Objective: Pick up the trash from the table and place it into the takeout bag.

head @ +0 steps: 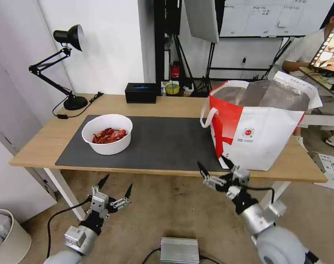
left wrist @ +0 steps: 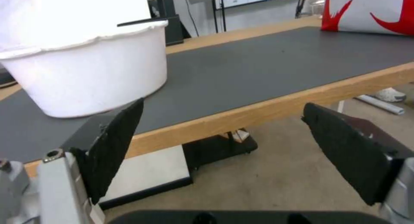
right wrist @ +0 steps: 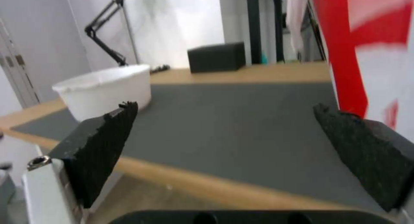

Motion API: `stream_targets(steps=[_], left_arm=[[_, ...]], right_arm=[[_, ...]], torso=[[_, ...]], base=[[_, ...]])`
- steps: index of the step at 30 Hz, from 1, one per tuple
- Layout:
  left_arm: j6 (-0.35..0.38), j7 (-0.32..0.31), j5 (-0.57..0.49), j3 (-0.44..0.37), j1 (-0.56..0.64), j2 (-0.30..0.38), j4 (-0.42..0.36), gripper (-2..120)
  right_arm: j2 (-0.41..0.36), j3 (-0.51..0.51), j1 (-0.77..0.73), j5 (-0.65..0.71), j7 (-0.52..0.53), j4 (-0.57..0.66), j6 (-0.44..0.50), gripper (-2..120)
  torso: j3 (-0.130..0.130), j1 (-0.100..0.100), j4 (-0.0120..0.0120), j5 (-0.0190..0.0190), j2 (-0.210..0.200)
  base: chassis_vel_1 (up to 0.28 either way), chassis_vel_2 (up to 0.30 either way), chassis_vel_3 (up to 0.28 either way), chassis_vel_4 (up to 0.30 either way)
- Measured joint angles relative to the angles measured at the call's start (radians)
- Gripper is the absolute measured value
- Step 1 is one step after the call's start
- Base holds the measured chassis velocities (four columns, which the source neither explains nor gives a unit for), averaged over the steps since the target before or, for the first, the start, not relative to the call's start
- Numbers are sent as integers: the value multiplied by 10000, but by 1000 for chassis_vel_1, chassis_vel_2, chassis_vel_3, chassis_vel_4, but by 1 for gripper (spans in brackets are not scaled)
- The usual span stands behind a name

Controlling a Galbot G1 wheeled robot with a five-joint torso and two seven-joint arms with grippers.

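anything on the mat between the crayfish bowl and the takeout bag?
Nothing. In the head view the dark grey mat is bare between the white bowl and the takeout bag; the right wrist view shows the same bare stretch.

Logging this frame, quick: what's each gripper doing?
Left gripper: open, empty, just in front of the table's front edge.
Right gripper: open, empty, beside the takeout bag.

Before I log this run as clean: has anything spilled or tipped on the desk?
Nothing stands out. The white bowl sits upright on the grey mat with its shells inside, and the takeout bag stands open.
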Motion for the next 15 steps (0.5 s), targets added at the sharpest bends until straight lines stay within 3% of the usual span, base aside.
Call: stream_targets(steps=[15], left_arm=[[-15, 8, 2, 20, 19, -21, 2, 100]], right_arm=[[767, -168, -952, -832, -295, -956, 919, 100]], torso=[[0, 0, 0, 1, 0]], base=[[0, 0, 0, 0]])
